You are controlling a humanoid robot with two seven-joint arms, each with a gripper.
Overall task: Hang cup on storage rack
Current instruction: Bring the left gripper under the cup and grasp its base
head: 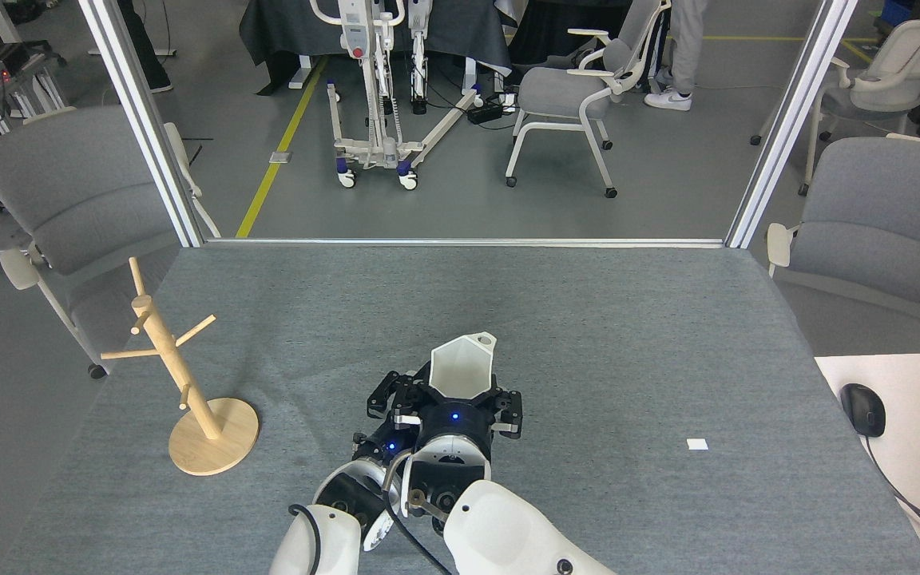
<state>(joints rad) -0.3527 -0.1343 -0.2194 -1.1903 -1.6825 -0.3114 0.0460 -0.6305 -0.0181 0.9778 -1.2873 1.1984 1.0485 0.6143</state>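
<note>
Two grippers crowd together near the table's front edge. The right gripper (pixel 460 393) has its black fingers closed around the lower body of the white hexagonal cup (pixel 461 367), mouth tipped up and toward the viewer, its small rim tab with the round hole pointing away. The left gripper (pixel 394 397) sits just beside it on the left, mostly hidden behind; whether its jaws are parted I cannot tell. Well off to the left stands the wooden mug tree (pixel 180 375) on its disc base, pegs bare. A small white square (pixel 697 444) lies on the grey table (pixel 588 319) to the right. No writing is legible anywhere.
</note>
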